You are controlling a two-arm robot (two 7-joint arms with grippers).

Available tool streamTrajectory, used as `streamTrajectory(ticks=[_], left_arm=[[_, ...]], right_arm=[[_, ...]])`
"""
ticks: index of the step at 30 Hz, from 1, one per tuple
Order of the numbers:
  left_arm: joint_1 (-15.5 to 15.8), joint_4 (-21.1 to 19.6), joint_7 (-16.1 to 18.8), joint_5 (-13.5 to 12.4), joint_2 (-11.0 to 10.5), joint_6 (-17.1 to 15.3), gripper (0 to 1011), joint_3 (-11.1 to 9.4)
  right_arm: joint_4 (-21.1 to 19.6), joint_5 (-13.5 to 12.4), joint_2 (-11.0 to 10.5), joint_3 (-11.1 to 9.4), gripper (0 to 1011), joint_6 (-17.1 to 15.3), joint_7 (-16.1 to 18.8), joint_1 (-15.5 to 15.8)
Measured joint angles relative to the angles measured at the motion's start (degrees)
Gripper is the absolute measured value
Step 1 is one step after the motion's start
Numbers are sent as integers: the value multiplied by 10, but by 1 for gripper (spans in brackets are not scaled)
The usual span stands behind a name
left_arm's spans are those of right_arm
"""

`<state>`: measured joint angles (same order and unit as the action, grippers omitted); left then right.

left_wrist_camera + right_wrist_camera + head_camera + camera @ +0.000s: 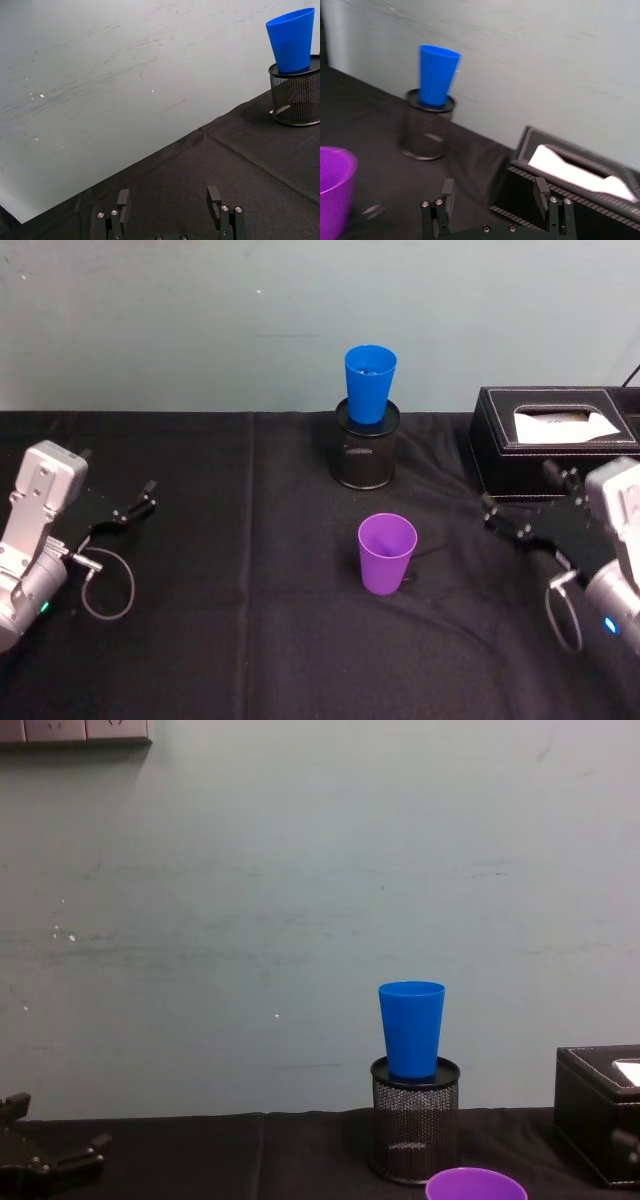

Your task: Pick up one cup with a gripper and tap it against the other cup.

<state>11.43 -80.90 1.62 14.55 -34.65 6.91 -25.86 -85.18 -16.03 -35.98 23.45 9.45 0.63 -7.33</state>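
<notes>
Black left gripper point(118, 474) and right gripper point(518, 490), spread-fingered, flanking purple cup point(387, 552).

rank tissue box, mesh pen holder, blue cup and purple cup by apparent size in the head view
1. tissue box
2. mesh pen holder
3. blue cup and purple cup look alike; purple sits nearer, so unranked

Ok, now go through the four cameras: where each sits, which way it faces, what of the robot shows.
Head: on the robot's head, looking down at the table; left gripper and right gripper, both open, at the sides.
Chest: lower, facing the wall across the table; left gripper at its lower left corner.
Left wrist: on the left arm, facing the wall; its open fingers.
Right wrist: on the right arm, facing the tissue box; its open fingers.
Shared: all four show the blue cup on the mesh holder.
</notes>
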Motion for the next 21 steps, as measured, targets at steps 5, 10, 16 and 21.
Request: streamTrajectory(ticks=[5, 10, 16, 21], left_arm=[[0, 0, 0, 0, 0, 0, 1000, 0], [0, 0, 0, 0, 0, 0, 1000, 0], [0, 0, 0, 0, 0, 0, 1000, 0], [0, 0, 0, 0, 0, 0, 1000, 0]], right_arm=[[-23, -25, -10, 1, 1003, 33, 44, 45], [-43, -44, -14, 17, 1003, 72, 101, 86], [-42, -46, -3, 32, 1003, 87, 139, 94], [-25, -51, 16, 36, 1003, 83, 160, 78]])
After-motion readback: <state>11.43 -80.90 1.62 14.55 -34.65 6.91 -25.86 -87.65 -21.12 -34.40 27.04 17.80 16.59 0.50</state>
